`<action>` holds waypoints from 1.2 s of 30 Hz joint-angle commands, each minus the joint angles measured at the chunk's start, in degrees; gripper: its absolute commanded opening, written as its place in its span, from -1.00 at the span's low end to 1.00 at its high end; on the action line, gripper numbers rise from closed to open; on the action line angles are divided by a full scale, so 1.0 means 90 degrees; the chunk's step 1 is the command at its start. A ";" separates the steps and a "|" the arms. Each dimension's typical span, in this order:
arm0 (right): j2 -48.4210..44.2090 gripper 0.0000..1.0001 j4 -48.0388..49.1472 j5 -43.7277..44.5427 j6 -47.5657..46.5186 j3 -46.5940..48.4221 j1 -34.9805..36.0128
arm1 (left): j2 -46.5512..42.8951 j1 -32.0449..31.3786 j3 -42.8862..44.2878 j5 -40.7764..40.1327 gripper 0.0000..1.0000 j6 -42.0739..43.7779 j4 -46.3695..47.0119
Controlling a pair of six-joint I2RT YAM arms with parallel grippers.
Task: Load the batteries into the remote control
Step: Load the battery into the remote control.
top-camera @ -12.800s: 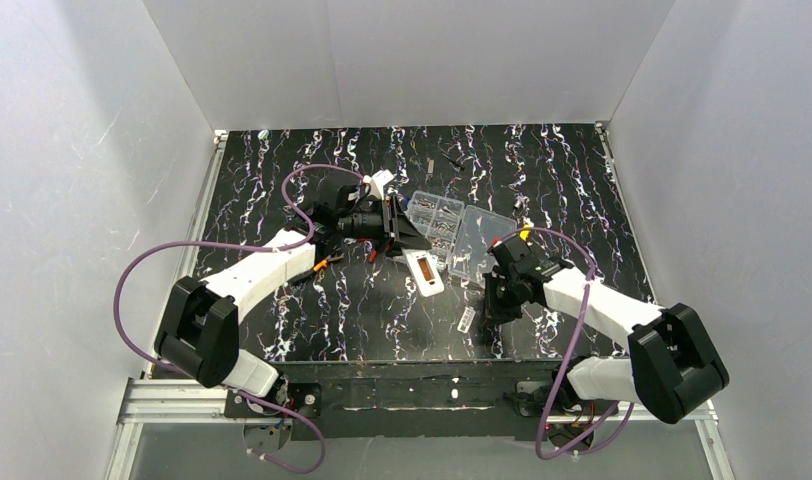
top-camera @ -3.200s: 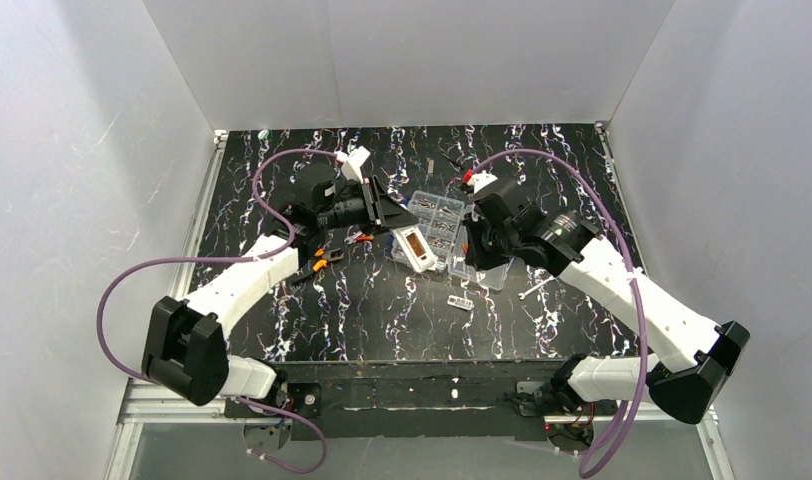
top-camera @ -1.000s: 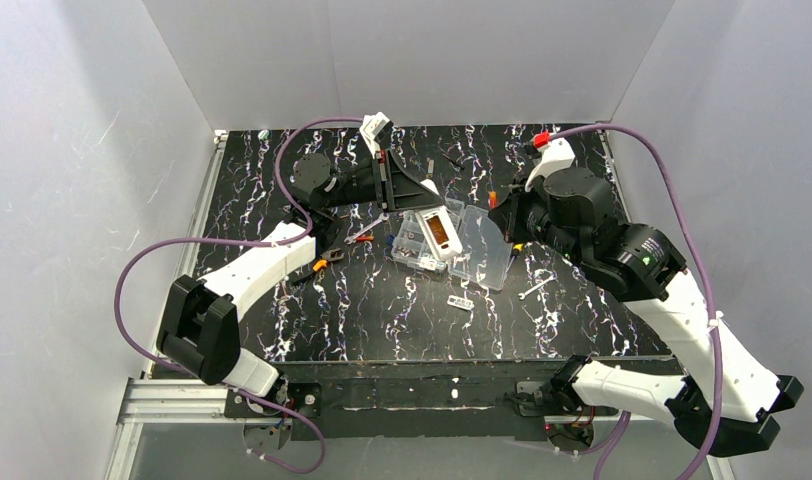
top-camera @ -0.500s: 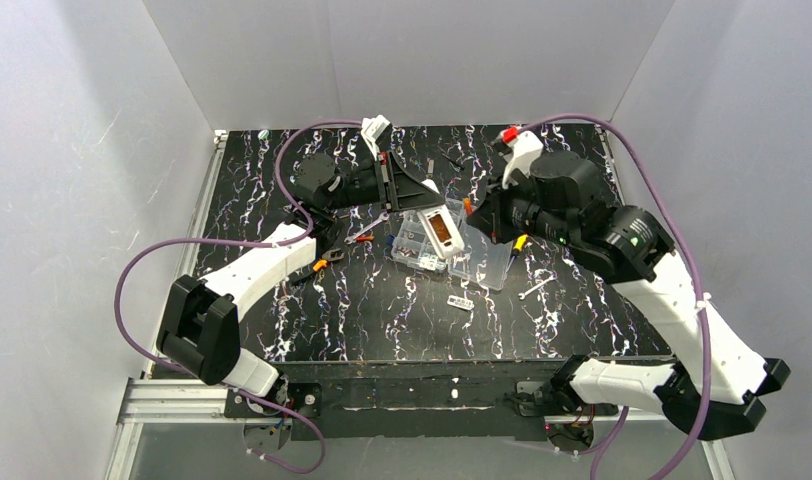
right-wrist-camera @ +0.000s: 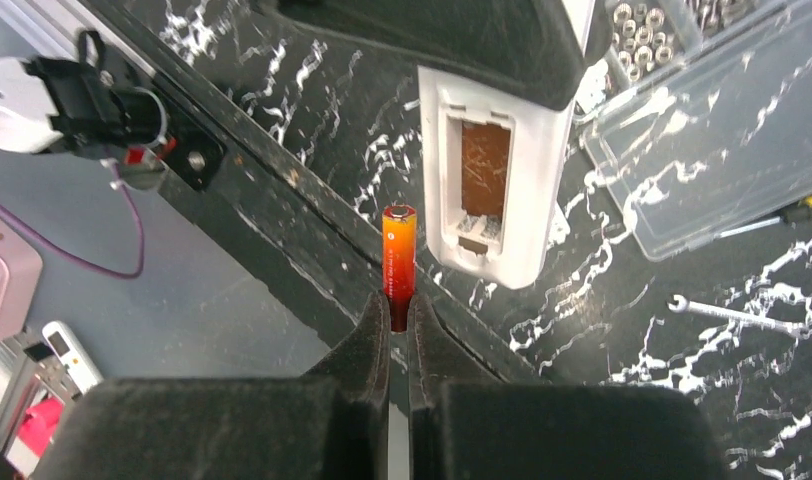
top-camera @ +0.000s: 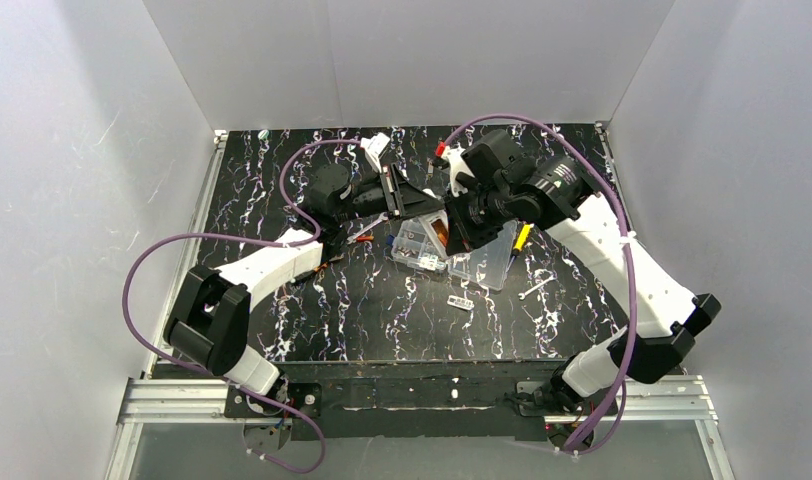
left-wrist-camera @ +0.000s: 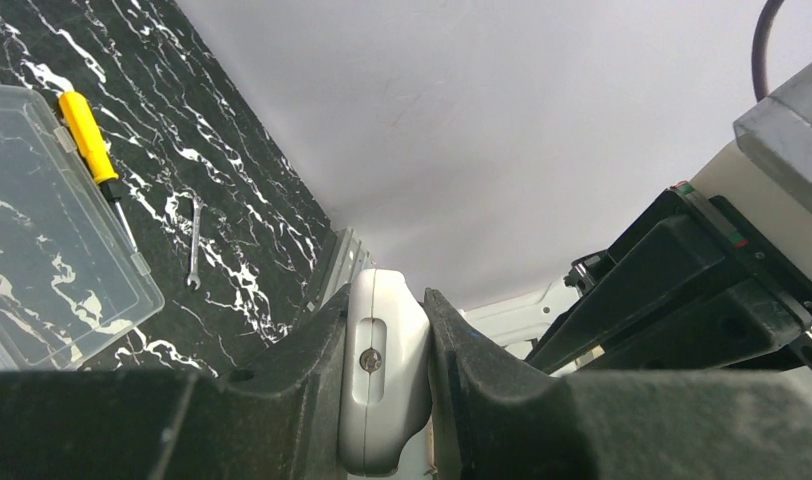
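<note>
1. The right claw is pinched shut on the lower end of an orange battery. The battery stands just beside the remote control, not yet in it. Held so near one end, it could pivot or slip out if its tip catches the remote's rim.
2. The left claw is clamped on the remote's two sides, holding it in the air with the brownish battery hollow facing the right claw. A hard push from the battery could twist the remote in that grip or knock it loose.
3. The battery sits beside the hollow rather than over it. Entering skewed or wrong end first would likely jam it.
4. Below the remote lies an open clear box of small screws, where a dropped battery could land.
5. Further below the remote, off to one side, lie a yellow screwdriver and a small wrench. Nothing stands between the battery and the remote.
</note>
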 commanded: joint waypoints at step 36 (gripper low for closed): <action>0.0395 -0.97 0.0080 0.0627 0.0093 -0.0139 -0.0030 | -0.0323 -0.0221 -0.0580 -0.0334 -1.00 -0.0356 0.0662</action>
